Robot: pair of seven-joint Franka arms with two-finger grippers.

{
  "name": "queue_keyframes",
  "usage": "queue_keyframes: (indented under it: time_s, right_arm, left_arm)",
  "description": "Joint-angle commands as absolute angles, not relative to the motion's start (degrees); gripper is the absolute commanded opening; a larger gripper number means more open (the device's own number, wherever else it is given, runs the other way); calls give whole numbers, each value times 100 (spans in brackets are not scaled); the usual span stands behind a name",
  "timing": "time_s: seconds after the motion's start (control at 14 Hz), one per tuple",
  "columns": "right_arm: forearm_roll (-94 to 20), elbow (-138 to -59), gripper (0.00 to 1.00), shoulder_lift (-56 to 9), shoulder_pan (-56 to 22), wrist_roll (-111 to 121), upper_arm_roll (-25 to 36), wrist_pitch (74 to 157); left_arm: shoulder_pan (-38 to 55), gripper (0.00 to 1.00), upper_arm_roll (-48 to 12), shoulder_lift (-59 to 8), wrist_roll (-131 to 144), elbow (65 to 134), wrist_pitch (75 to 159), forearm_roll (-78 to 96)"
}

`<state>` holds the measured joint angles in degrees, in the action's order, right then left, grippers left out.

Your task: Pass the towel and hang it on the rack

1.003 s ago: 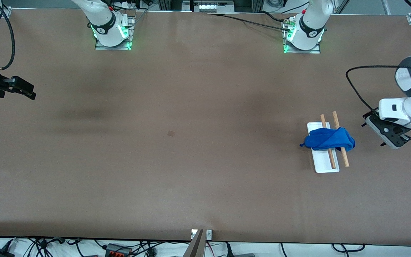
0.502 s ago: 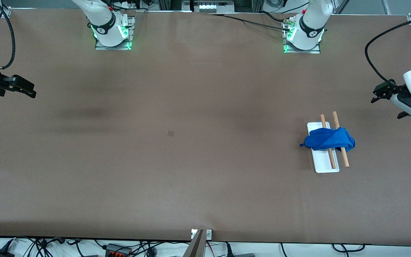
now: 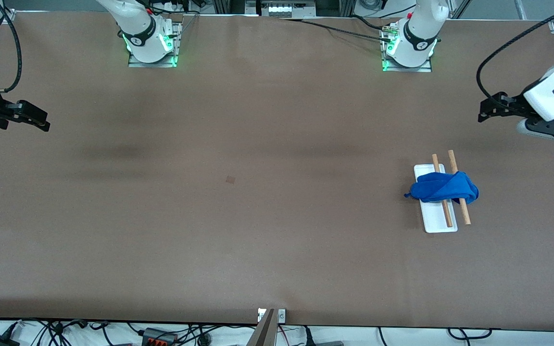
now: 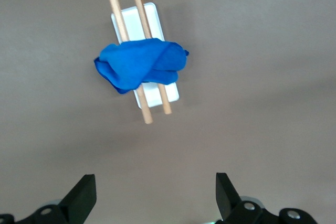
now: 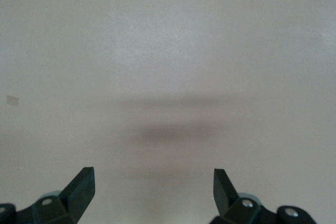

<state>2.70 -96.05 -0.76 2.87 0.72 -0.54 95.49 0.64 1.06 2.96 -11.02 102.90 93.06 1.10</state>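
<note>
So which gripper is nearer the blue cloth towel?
Left. The left gripper hangs near the towel at its end; the right gripper waits at the table's right-arm end.

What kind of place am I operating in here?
Most likely a robotics lab bench: two arm bases bolted to a brown table, cables along its edge, and only a towel draped over a small rack.

I work over a wide, matte brown tabletop (image 3: 277,144), evenly lit, with soft dark smudges of shadow on it and one small darker brown square mark (image 3: 230,179) near its middle. Along the edge nearest the front camera runs a pale floor strip strewn with tangled black cables (image 3: 65,331); a small metal bracket (image 3: 272,315) sits at that edge.
</note>
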Motion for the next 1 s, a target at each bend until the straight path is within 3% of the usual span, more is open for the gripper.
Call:
queue_keyframes:
  time_s: [0.0,0.14,0.93]
  right_arm:
    - [193,-9712,100,53,343,114,-105,9580]
    - [193,-9712,100,53,343,114,-105,9615]
    - [193,-9729,100,35,343,123,-105,9729]
  left_arm:
    - [123,100,-44,81,-618,9680,8782,114]
    - [106,100,-26,-158,-536,9326,8483,123]
    - [562,100,387,193,396,9791,8534,132]
